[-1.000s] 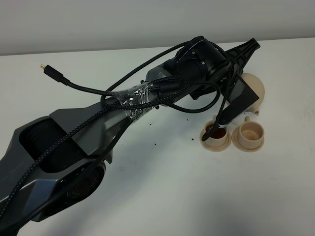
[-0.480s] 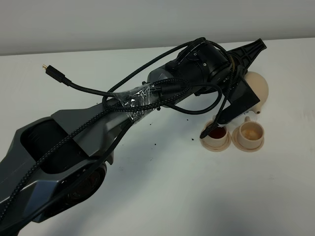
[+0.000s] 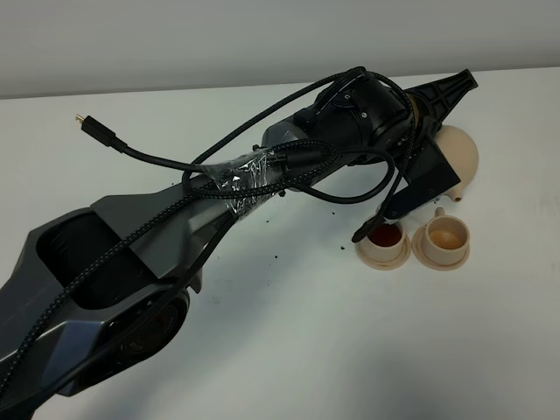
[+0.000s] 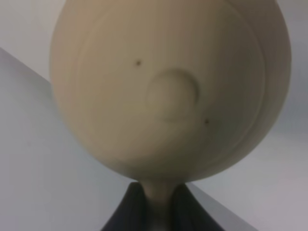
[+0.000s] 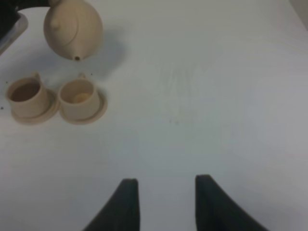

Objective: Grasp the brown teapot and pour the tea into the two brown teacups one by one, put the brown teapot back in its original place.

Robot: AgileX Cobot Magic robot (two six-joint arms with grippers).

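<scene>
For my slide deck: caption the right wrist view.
Tan teapot tipped spout-down above two saucered teacups, one dark with tea; right gripper open, empty.

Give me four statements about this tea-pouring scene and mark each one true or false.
1. The left gripper clamps the brown teapot by its handle. True.
2. Both teacups are empty. False: seen from the high view, the left teacup holds dark tea.
3. The right gripper has its jaws open and holds nothing. True.
4. The teacups are stacked. False: the right teacup stands beside the left one.
</scene>
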